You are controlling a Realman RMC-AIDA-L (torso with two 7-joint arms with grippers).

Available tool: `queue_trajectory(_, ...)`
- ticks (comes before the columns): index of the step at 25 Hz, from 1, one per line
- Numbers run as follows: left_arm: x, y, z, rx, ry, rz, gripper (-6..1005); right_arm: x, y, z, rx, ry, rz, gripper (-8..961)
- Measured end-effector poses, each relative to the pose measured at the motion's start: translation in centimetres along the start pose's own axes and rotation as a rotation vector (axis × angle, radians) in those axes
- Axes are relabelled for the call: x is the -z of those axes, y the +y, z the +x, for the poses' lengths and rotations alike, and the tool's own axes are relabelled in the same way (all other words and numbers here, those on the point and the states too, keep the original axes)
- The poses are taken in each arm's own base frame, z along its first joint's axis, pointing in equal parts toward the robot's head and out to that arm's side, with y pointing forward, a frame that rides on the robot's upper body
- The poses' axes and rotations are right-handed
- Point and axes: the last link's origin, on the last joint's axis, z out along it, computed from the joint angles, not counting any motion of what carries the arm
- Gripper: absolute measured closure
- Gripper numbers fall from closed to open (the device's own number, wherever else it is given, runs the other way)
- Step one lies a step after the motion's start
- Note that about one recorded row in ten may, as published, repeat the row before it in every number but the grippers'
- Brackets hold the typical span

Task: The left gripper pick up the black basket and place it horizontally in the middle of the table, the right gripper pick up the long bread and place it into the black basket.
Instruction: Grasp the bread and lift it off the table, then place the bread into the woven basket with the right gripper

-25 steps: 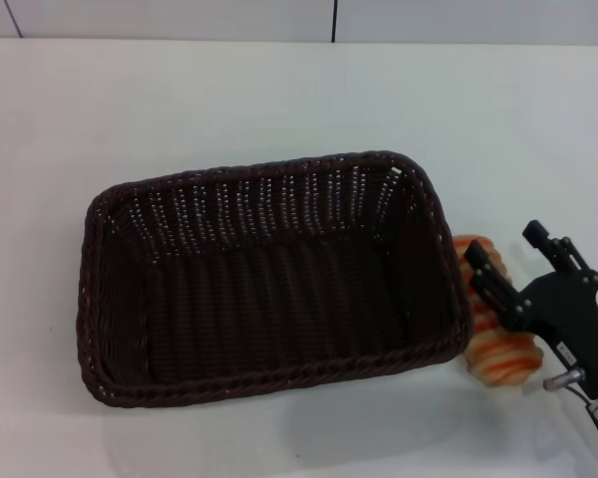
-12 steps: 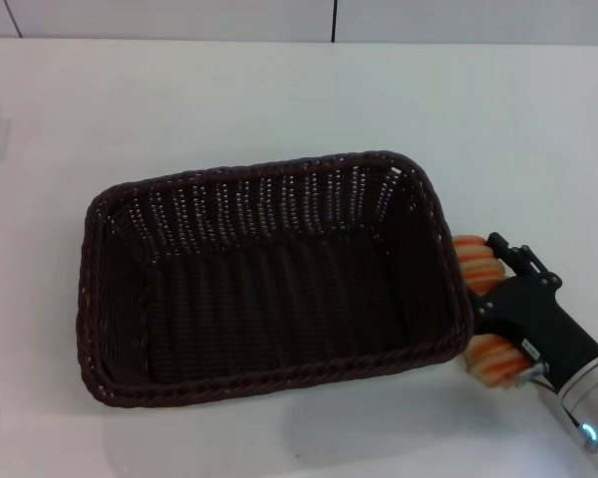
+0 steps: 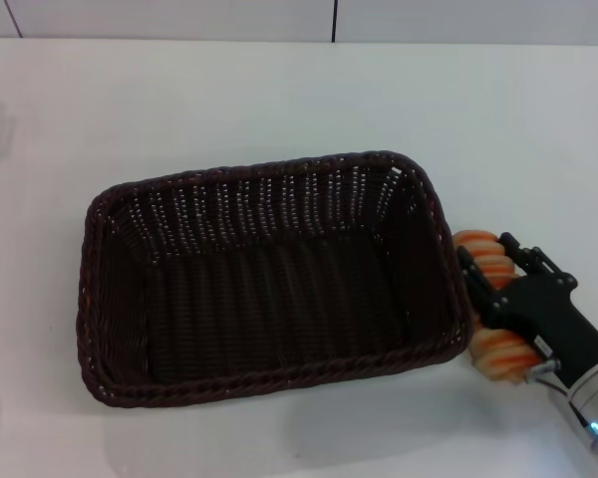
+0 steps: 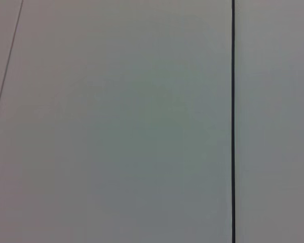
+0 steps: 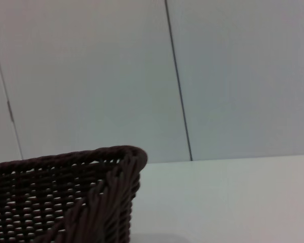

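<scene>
The black basket [image 3: 264, 279] lies lengthwise across the middle of the white table [image 3: 279, 100], open side up and with nothing in it. One of its corners shows in the right wrist view [image 5: 91, 197]. The long bread [image 3: 500, 354], tan with orange stripes, lies on the table right beside the basket's right end. My right gripper [image 3: 490, 254] is down over the bread with a finger on each side of it, still open and closing on it. The bread still rests on the table. The left gripper is out of view.
The basket's right wall stands right next to the bread and the right gripper. The wall with a dark seam [image 3: 335, 20] runs behind the table. The left wrist view shows only plain wall panels [image 4: 142, 121].
My right gripper came down from just above the bread and now has its fingers around it. The bread and the basket have stayed in place.
</scene>
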Motion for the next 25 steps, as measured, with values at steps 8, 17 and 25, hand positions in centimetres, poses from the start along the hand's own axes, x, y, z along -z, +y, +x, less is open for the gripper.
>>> queue_trajectory(8, 0.0, 0.1, 0.0, 0.001, 0.002, -0.002, 169, 1.1, -0.9, -1.3, 0.000, -0.113, 0.048, 383)
queue_trajectory(17, -0.1, 0.3, 0.1, -0.002, 0.004, -0.016, 169, 3.0, -1.4, -3.9, 0.016, -0.329, 0.070, 426)
queue_trajectory(25, -0.4, 0.7, 0.3, 0.004, 0.014, -0.023, 170, 4.8, -0.1, -8.0, 0.034, -0.644, -0.018, 483)
